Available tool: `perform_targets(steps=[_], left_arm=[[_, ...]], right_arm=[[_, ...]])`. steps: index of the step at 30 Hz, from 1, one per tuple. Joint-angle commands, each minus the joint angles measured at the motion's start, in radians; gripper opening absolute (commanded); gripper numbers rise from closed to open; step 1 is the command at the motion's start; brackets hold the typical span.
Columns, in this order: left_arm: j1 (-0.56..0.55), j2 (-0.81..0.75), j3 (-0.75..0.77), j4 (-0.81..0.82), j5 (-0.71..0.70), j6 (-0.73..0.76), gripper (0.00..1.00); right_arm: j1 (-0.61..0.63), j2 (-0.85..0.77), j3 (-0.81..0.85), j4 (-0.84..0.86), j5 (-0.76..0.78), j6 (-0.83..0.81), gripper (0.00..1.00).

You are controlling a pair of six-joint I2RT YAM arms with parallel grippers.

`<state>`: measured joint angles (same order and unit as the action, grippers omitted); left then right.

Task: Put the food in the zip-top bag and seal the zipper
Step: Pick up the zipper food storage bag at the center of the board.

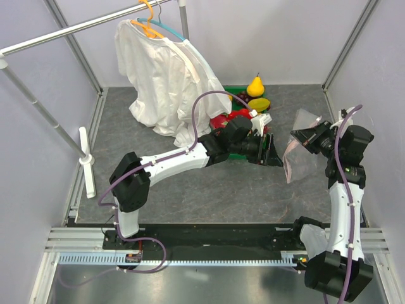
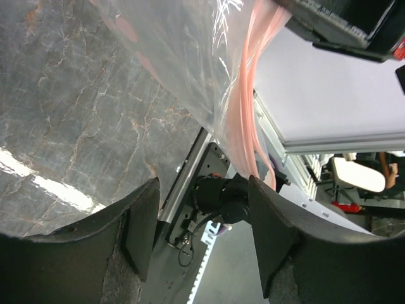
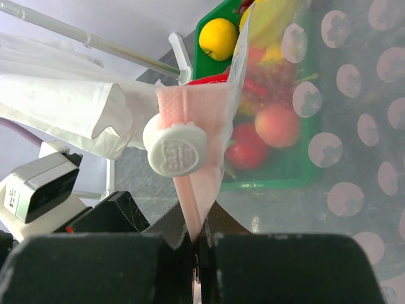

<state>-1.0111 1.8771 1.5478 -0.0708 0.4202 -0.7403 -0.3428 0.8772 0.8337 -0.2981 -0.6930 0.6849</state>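
The clear zip-top bag (image 1: 296,158) hangs at the right of the table, held up by its pale pink zipper (image 3: 196,183). My right gripper (image 1: 304,138) (image 3: 202,237) is shut on that strip, just below a round white slider (image 3: 179,149). My left gripper (image 1: 273,154) (image 2: 202,190) is open and holds nothing. It sits just left of the bag, whose plastic (image 2: 190,57) and pink zipper (image 2: 243,120) hang beyond its fingertips. The food lies in the green tray (image 1: 239,155) behind the left gripper: a red piece (image 1: 221,120) and a yellow piece (image 1: 258,104) show.
A yellow pear (image 1: 255,85) stands at the tray's back. Round red and peach fruits (image 3: 278,125) show through the bag. A white shirt (image 1: 164,76) hangs from a rail at the back left, close to the tray. Frame posts stand along both sides.
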Motion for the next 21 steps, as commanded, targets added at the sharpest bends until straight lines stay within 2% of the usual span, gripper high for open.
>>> perform_targets(steps=[1, 7, 21], left_arm=[[-0.001, -0.007, -0.015, 0.063, 0.017, -0.087, 0.65], [-0.004, 0.008, 0.001, 0.039, -0.018, -0.077, 0.64], [-0.020, 0.017, 0.001, 0.052, -0.004, -0.091, 0.64]], right_arm=[[0.001, -0.021, -0.019, 0.030, 0.029, 0.005, 0.00], [0.001, -0.026, -0.022, 0.036, 0.033, 0.012, 0.00], [0.004, -0.060, -0.044, 0.031, 0.047, -0.044, 0.00]])
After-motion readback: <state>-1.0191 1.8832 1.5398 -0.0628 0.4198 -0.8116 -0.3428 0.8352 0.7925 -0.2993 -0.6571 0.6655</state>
